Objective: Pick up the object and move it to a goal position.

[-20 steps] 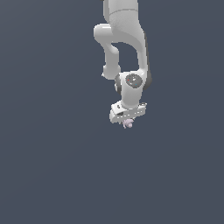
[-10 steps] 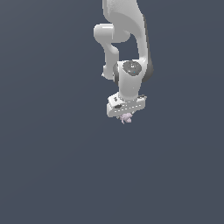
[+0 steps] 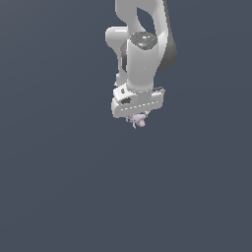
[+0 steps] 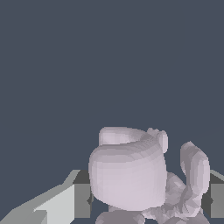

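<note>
The object (image 3: 138, 120) is a small, lumpy, pale pink-lilac thing with little knobs, and in the exterior view it hangs directly beneath the white gripper (image 3: 137, 118), only its lower part showing below the gripper body. It sits a little above the middle of that view, with plain dark grey-blue background on every side of it and no surface visibly touching it from below. In the wrist view the object (image 4: 131, 173) fills the space between the two fingers (image 4: 82, 199): a broad, rounded, drum-like lobe faces the camera, a thinner curved knob rises beside it, and rough folded lumps join the two lower down. One finger's dark pad presses against the side of the big lobe, and the opposite finger lies against the knobbly side, so the gripper is pinching the object between its fingers.

Above the gripper in the exterior view, the white wrist link (image 3: 142, 61) of the arm stands nearly upright, capped by a grey disc, with darker grey joint housing behind it on the exterior view's right. The arm continues up and out of the picture at the top edge. The rest of both views is the same flat dark grey-blue, without any visible marker or other item
</note>
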`<move>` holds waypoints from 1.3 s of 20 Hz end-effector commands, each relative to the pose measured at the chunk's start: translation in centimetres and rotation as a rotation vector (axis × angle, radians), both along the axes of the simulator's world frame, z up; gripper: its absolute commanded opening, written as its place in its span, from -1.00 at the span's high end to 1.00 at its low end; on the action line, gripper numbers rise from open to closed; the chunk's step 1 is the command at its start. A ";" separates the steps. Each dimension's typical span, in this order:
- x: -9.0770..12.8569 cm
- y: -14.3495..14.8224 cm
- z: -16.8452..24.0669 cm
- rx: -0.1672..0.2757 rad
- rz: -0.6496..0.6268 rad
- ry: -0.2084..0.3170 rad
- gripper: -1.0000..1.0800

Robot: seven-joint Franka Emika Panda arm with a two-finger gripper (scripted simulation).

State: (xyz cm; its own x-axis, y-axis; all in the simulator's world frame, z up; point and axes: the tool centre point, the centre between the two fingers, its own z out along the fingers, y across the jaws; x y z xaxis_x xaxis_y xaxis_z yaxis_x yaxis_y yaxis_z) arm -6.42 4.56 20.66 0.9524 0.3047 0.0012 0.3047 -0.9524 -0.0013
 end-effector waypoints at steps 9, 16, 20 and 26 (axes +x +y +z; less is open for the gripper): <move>0.8 -2.8 11.0 0.001 0.000 0.001 1.00; 1.5 -4.7 18.0 0.001 0.000 0.001 1.00; 2.0 -5.7 21.8 0.000 0.000 0.001 1.00; 2.6 -6.9 26.1 -0.001 -0.001 0.001 1.00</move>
